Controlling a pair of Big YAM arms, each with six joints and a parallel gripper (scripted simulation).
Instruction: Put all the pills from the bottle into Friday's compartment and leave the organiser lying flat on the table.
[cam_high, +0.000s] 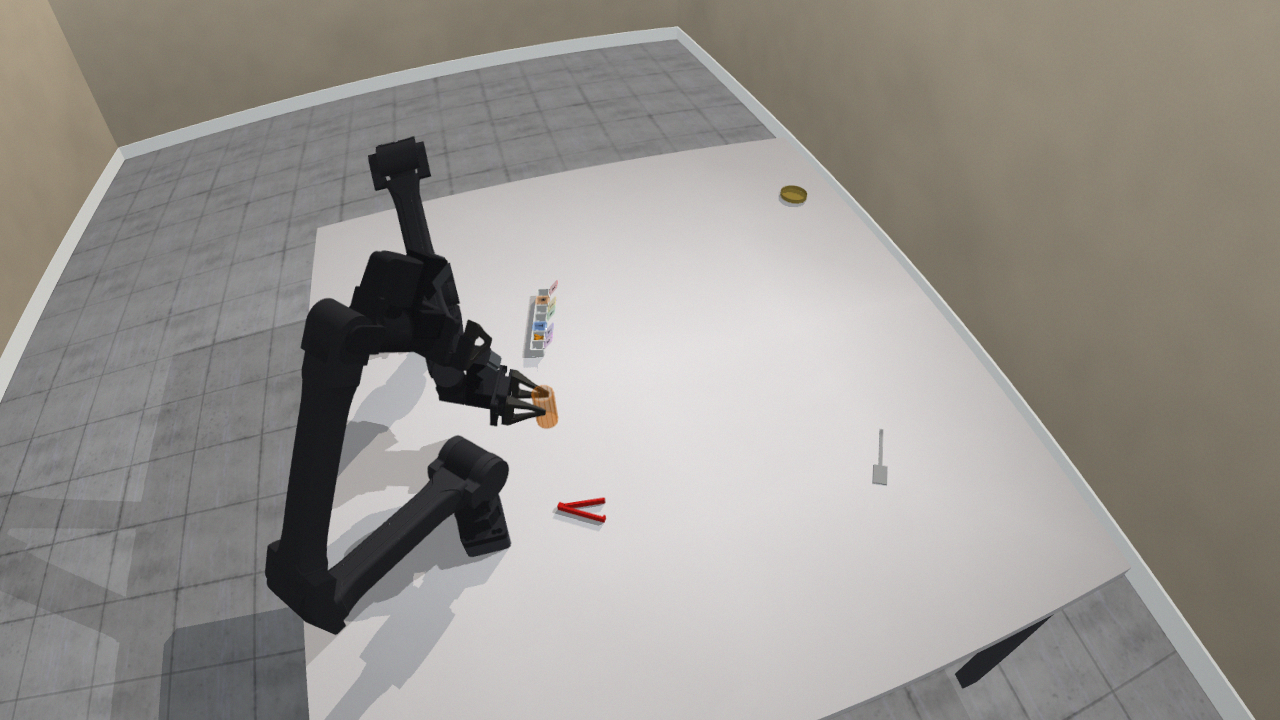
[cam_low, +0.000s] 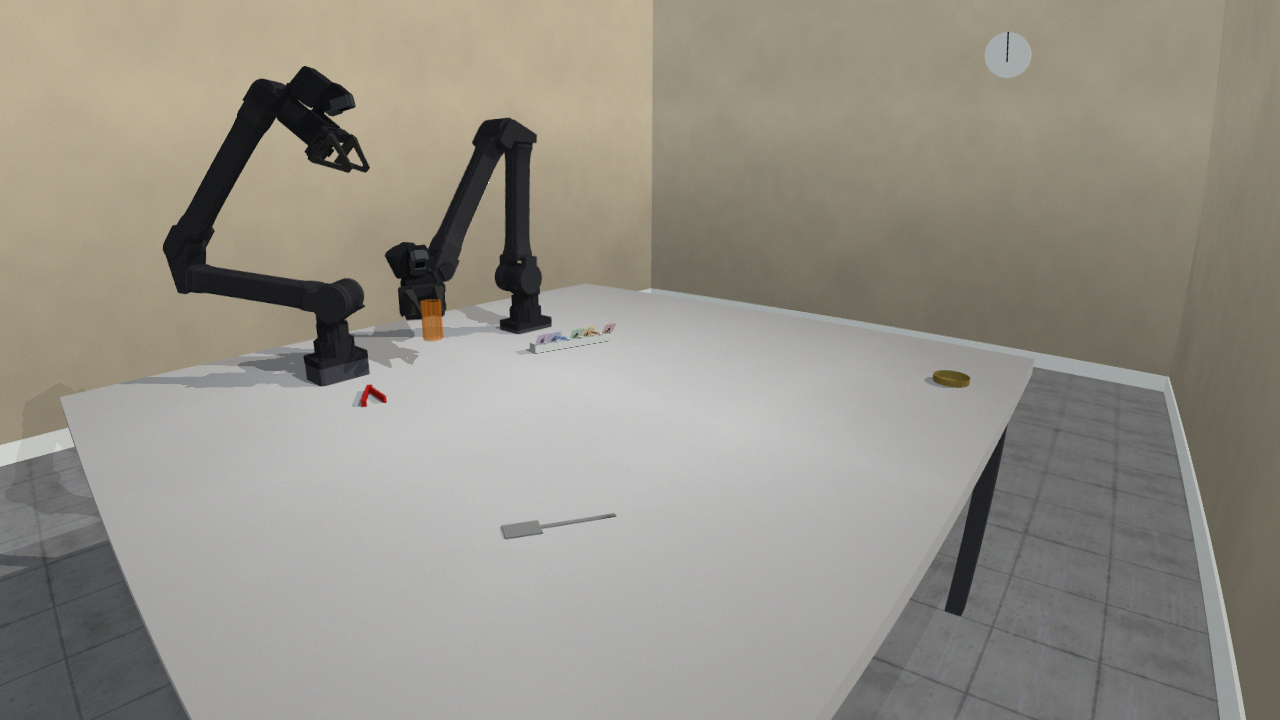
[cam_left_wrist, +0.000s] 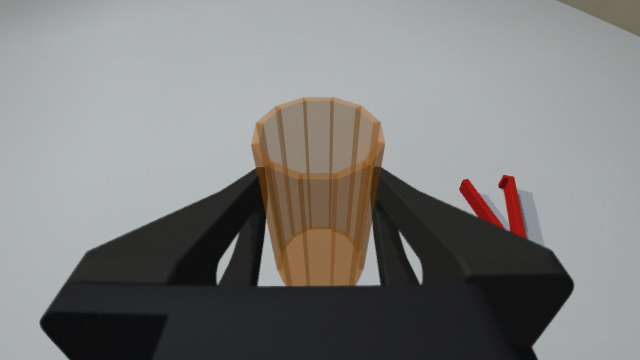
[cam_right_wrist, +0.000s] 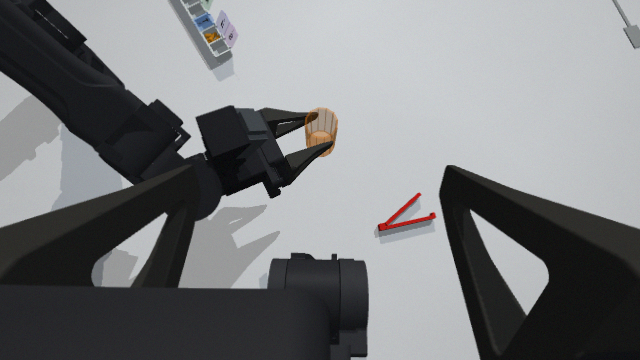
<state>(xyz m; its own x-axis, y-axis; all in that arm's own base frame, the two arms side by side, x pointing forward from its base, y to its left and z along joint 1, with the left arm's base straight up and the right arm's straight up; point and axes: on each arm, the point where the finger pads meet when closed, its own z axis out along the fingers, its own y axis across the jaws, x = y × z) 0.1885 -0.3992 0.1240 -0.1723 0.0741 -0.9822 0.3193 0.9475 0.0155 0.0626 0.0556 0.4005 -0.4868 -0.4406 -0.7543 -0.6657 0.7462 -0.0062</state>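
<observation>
My left gripper (cam_high: 544, 402) (cam_left_wrist: 319, 180) (cam_right_wrist: 324, 129) is shut on the orange see-through bottle (cam_high: 546, 419) (cam_low: 432, 322) (cam_left_wrist: 320, 200), mouth up and nearly upright. No pills show inside it. I cannot tell whether its base touches the table. The white organiser (cam_high: 534, 352) (cam_low: 572, 344) (cam_right_wrist: 210, 64) lies flat on the table. Orange pills (cam_high: 538, 337) (cam_right_wrist: 212, 37) lie in its second compartment from the near end, Friday's, beside the raised F lid. A blue lid (cam_right_wrist: 204, 21) is closed over the compartment beside it. My right gripper (cam_low: 358, 168) is open and empty, high above the table.
A red V-shaped tool (cam_high: 562, 506) (cam_left_wrist: 515, 210) (cam_right_wrist: 383, 227) lies near the right arm's base. A grey flat-bladed tool (cam_high: 879, 474) (cam_low: 521, 530) lies far out on the table. A yellow-brown round cap (cam_high: 793, 193) (cam_low: 950, 378) lies near the table edge.
</observation>
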